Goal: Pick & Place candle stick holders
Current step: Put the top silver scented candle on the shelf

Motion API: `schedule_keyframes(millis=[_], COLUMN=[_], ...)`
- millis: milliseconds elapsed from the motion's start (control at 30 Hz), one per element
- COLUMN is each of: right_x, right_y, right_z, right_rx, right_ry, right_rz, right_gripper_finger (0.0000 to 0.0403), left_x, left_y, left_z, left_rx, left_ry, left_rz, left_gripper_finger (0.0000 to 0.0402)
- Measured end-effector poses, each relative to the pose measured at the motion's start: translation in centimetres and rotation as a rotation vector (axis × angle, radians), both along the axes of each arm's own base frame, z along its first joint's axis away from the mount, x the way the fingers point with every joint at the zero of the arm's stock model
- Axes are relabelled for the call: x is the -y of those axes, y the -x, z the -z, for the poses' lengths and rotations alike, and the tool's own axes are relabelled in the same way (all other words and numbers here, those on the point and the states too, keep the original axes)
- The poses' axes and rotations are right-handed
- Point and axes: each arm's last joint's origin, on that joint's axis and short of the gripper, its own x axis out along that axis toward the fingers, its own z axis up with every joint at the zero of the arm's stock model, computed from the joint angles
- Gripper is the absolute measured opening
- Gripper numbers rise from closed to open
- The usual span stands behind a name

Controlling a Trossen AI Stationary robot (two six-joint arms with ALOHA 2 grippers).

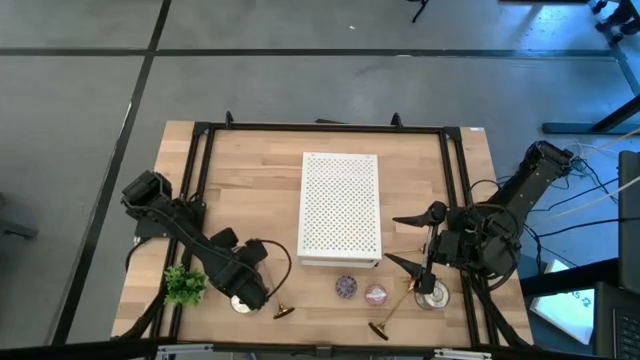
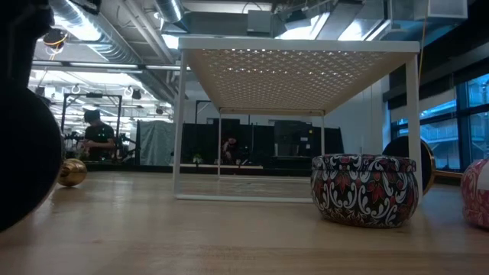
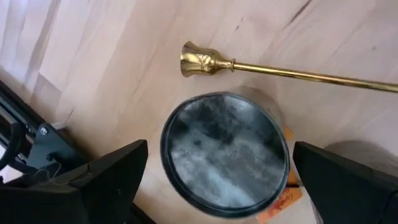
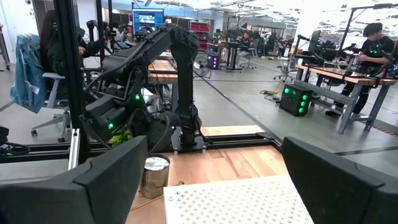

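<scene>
Two gold candle stick holders lie on their sides near the table's front edge: one [image 1: 283,311] by the left arm, one [image 1: 385,322] in front of the right arm. In the left wrist view the first one's cup [image 3: 199,61] and thin stem [image 3: 311,76] rest on the wood beside a round silver tin [image 3: 224,162]. My left gripper [image 1: 245,292] hangs open over that tin, pointing steeply down, one finger on either side of it, apart from it and from the holder. My right gripper [image 1: 390,239] is held level above the table, open, with nothing between its fingers.
A white perforated shelf [image 1: 340,208] stands mid-table. In front of it sit a purple patterned disc tin [image 1: 346,287] and a pink one [image 1: 375,294]. A second silver tin [image 1: 432,295] is below the right arm. A small green plant [image 1: 185,285] is at the front left.
</scene>
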Motion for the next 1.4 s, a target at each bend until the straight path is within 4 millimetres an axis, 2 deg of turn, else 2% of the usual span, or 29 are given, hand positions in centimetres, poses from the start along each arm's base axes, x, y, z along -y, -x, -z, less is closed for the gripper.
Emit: schedule_keyframes(millis=[200,367,667,933,1400], right_x=[0.0,0.0,0.0,0.0,0.0], right_y=[0.0,0.0,0.0,0.0,0.0], right_z=[0.0,0.0,0.1,0.0,0.0], right_rx=[-0.003,-0.004,-0.005,-0.005,-0.005], right_ry=[0.004,0.005,0.012,0.012,0.012], right_rz=[0.000,-0.001,0.000,0.000,0.000], right_gripper_finger=[0.0376,0.0376,0.0376,0.0376,0.0376], left_x=[-0.8,-1.8,-0.9,-0.7,-1.6], left_y=[1.5,2.7,2.8,3.0,4.1], left_z=[2.2,2.7,0.9,0.8,-1.5], left_rx=[-0.013,0.086,0.305,0.325,0.472], left_ry=[0.037,0.046,0.198,0.192,0.184], left_rz=[-0.076,-0.129,-0.126,-0.125,-0.191], left_gripper_finger=[0.0400,0.0400,0.0400,0.0400,0.0400])
